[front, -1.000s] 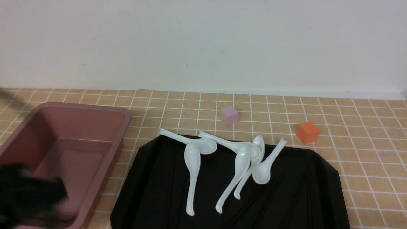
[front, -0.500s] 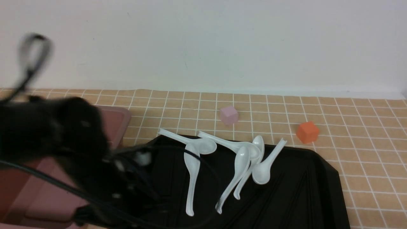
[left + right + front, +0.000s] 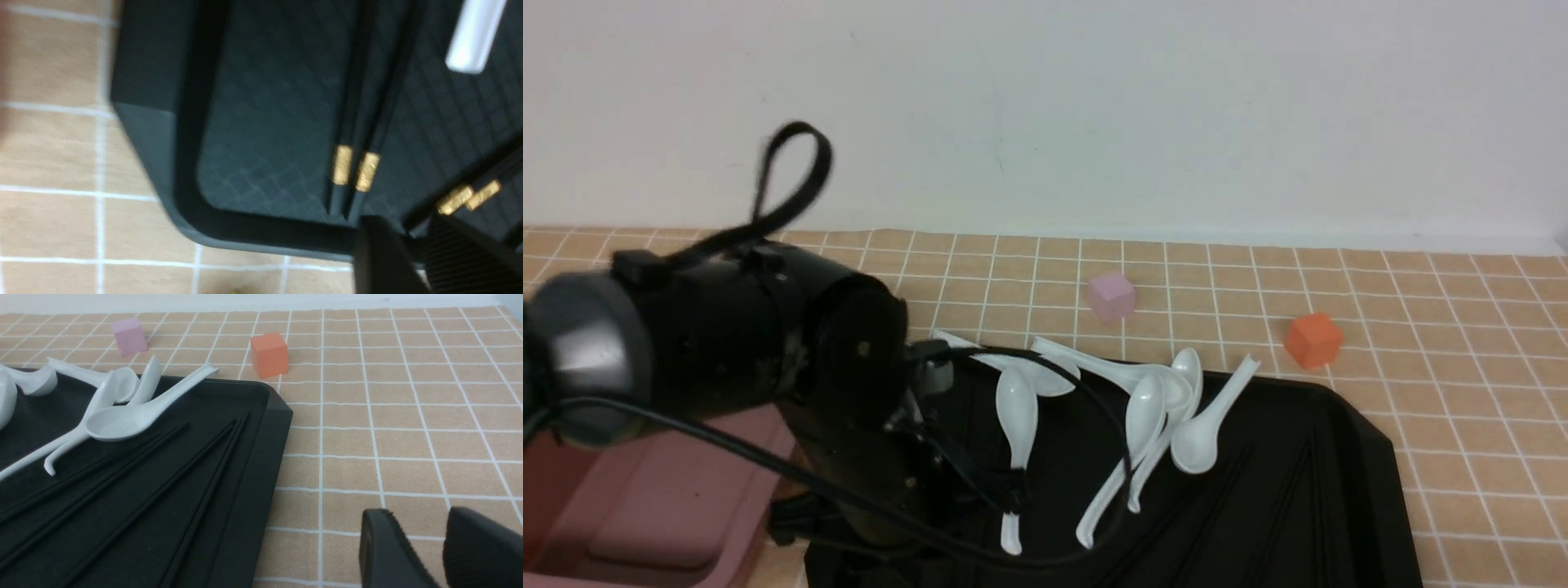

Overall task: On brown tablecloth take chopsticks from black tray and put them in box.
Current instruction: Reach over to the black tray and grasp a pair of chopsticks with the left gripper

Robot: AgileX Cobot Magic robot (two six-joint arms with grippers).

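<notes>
With the black tray [image 3: 265, 232] as landmark, chopsticks [image 3: 350, 102] remain inside it, the box [image 3: 686, 498] stands beside it showing none, transfer appears outstanding, and the left gripper above it is partly open.

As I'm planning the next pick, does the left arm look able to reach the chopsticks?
Probably yes: the left gripper hovers over the black tray, and nothing covers the chopsticks' gold ends.
</notes>
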